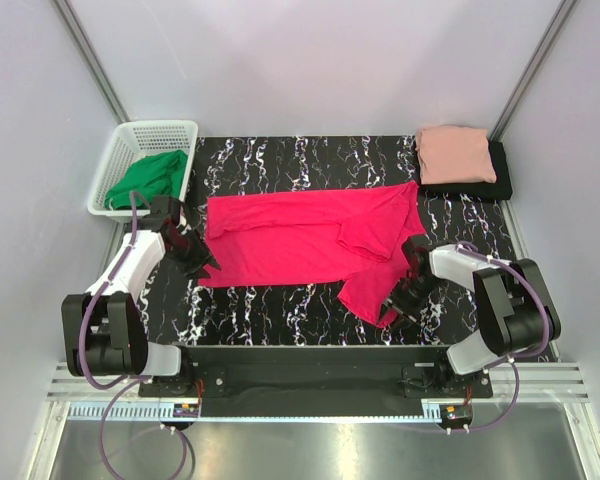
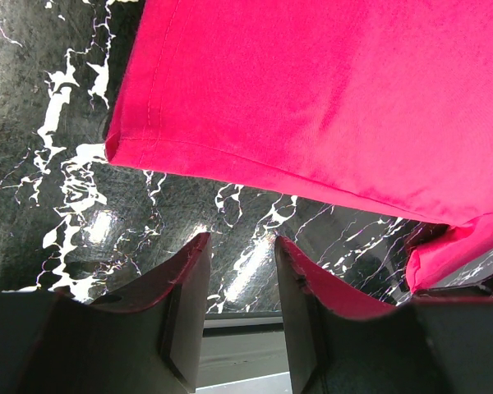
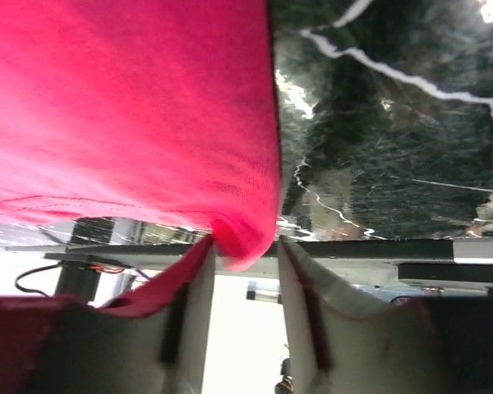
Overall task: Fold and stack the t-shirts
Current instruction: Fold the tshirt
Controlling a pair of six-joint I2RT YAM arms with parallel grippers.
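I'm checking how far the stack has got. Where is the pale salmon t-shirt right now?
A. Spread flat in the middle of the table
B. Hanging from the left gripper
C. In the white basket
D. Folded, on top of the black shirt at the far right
D: the pale salmon t-shirt lies folded on top of the black shirt at the far right, the black edge showing beneath it.

The crimson-pink t-shirt (image 1: 300, 240) was soft, matt cloth with a stitched hem. The desk (image 1: 280, 305) was glossy and smooth, black and marble-like with white veins, and it threw back the light. The basket (image 1: 120, 150) was white plastic lattice. The left tool (image 2: 240, 242) had dull, dark plastic fingers.
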